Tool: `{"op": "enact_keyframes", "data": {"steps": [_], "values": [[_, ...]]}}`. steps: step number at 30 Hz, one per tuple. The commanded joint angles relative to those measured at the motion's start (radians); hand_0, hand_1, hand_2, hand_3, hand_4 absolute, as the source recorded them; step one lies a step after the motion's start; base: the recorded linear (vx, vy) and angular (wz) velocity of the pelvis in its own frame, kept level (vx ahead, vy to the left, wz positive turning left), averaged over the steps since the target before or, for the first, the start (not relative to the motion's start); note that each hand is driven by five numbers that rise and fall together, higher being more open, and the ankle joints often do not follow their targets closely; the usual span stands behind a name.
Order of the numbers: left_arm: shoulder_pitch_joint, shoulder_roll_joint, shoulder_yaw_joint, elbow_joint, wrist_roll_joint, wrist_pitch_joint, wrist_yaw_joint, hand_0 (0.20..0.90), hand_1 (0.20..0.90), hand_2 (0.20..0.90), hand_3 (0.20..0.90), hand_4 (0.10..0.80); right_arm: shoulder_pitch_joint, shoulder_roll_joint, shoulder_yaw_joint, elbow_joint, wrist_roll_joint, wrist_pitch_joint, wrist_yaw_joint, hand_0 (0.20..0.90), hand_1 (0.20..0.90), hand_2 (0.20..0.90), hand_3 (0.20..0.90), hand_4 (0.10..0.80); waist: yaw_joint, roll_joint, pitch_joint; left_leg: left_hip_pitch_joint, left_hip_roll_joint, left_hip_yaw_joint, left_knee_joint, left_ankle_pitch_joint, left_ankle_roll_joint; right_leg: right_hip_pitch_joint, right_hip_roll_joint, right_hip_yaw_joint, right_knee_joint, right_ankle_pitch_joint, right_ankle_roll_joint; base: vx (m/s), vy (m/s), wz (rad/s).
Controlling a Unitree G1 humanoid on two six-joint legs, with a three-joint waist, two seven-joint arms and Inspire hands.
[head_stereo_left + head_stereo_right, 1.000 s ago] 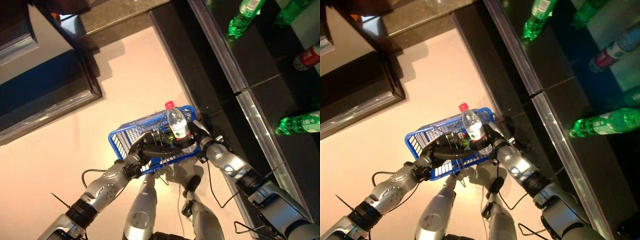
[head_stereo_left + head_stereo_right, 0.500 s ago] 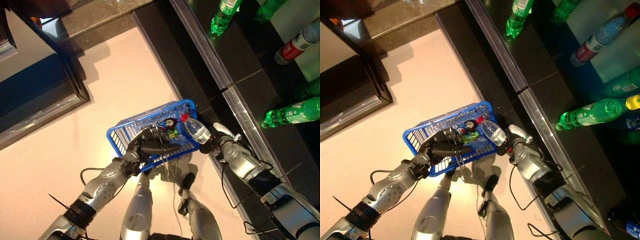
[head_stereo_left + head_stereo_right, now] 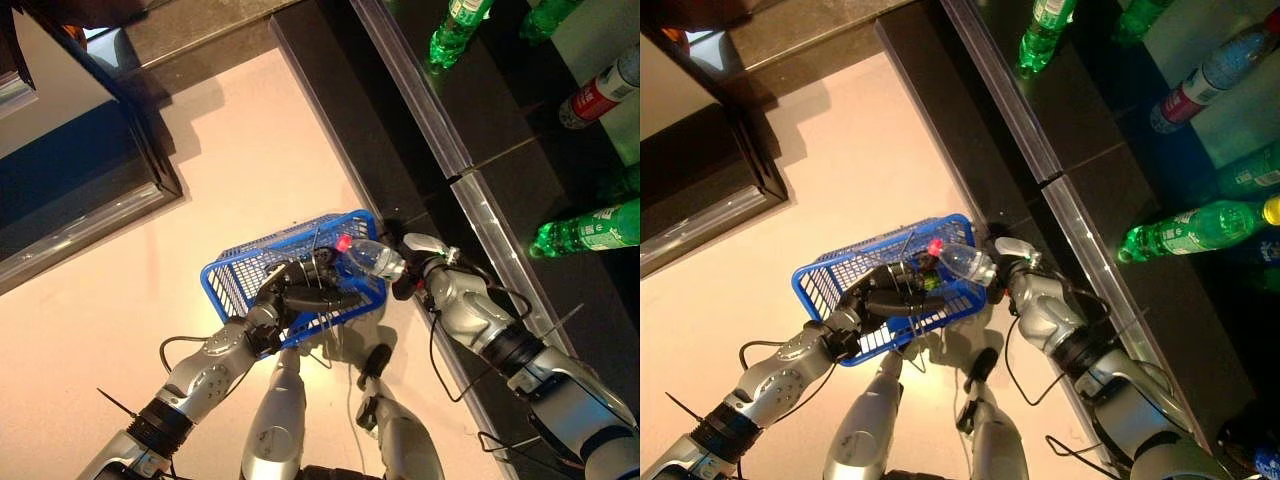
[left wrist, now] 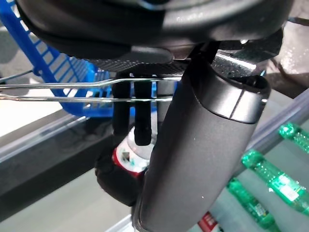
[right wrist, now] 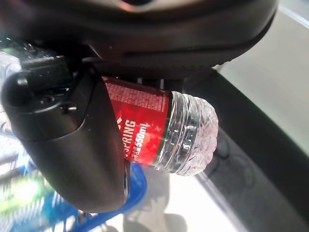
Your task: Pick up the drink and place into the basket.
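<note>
A clear water bottle (image 3: 372,259) with a pink cap and a red label (image 5: 140,129) lies tilted over the right rim of the blue wire basket (image 3: 236,283), cap pointing into it. My right hand (image 3: 432,280) is shut on the bottle's lower body; in the right wrist view the thumb (image 5: 72,145) curls across the label. My left hand (image 3: 300,295) is shut on the basket's wire handles (image 4: 72,92) and holds the basket up over the pale floor. Another drink (image 3: 928,280) with green on it lies inside the basket.
A dark shelf unit with a metal rail (image 3: 480,200) runs along the right. Green bottles (image 3: 585,235) (image 3: 455,35) and a red-labelled bottle (image 3: 598,95) lie on it. A dark cabinet (image 3: 90,180) stands at the upper left.
The bottle has tipped from upright to lying cap-first over the basket's right rim. My right hand has swung outward to the right. The basket has shifted slightly left.
</note>
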Motion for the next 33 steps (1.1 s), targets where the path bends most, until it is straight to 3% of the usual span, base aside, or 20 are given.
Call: {"op": "enact_keyframes", "data": {"steps": [1,6,11,20,27,33], "values": [[-0.230,-0.110,-0.031,-0.385,0.010,-0.140,-0.163,0.300,0.300,0.300,0.200,0.100,-0.251,0.011,0.090,-0.008,-0.161,-0.052,0.082,0.300,0.300,0.300,0.200,0.100,0.023,-0.001,-0.066,0.013,-0.025,0.070,0.036,-0.048,0.059,-0.001,-0.033,0.085,0.104,-0.029,0.017,0.000,0.000,0.00],[-0.273,-0.150,-0.082,-0.355,0.028,-0.128,-0.155,0.300,0.300,0.300,0.200,0.100,-0.345,0.103,0.207,0.059,-0.263,-0.100,0.228,0.300,0.300,0.300,0.200,0.100,0.043,0.000,-0.070,0.004,-0.031,0.064,0.044,-0.047,0.058,-0.007,-0.036,0.078,0.113,-0.033,0.015,0.007,0.004,0.00],[-0.299,-0.192,-0.121,-0.330,0.048,-0.140,-0.160,0.300,0.300,0.300,0.200,0.100,-0.381,0.198,0.304,0.153,-0.245,-0.142,0.291,0.300,0.300,0.300,0.200,0.100,0.062,0.012,-0.067,-0.011,-0.038,0.056,0.049,-0.045,0.059,-0.017,-0.041,0.070,0.115,-0.034,0.013,0.000,0.000,0.00],[-0.368,-0.274,-0.176,-0.279,-0.005,-0.133,-0.190,0.300,0.300,0.300,0.200,0.100,-0.390,0.384,0.306,0.446,-0.051,-0.237,-0.030,0.300,0.300,0.300,0.200,0.100,0.086,0.056,-0.051,-0.056,-0.063,0.037,0.067,-0.037,0.065,-0.049,-0.061,0.052,0.122,-0.026,0.015,-0.008,0.038,0.04],[-0.419,-0.343,-0.200,-0.231,-0.014,-0.161,-0.194,0.300,0.300,0.300,0.200,0.100,-0.372,0.470,0.254,0.575,-0.044,-0.307,-0.176,0.300,0.300,0.300,0.200,0.100,0.073,0.086,-0.044,-0.081,-0.078,0.038,0.075,-0.033,0.071,-0.082,-0.075,0.059,0.136,-0.020,0.021,-0.005,0.074,0.02],[-0.445,-0.378,-0.214,-0.204,-0.029,-0.185,-0.191,0.300,0.300,0.300,0.200,0.100,-0.344,0.490,0.231,0.666,-0.097,-0.300,-0.266,0.300,0.300,0.300,0.200,0.100,0.062,0.116,-0.040,-0.092,-0.084,0.043,0.075,-0.031,0.077,-0.098,-0.086,0.062,0.141,-0.016,0.025,-0.009,0.083,0.01]]}}
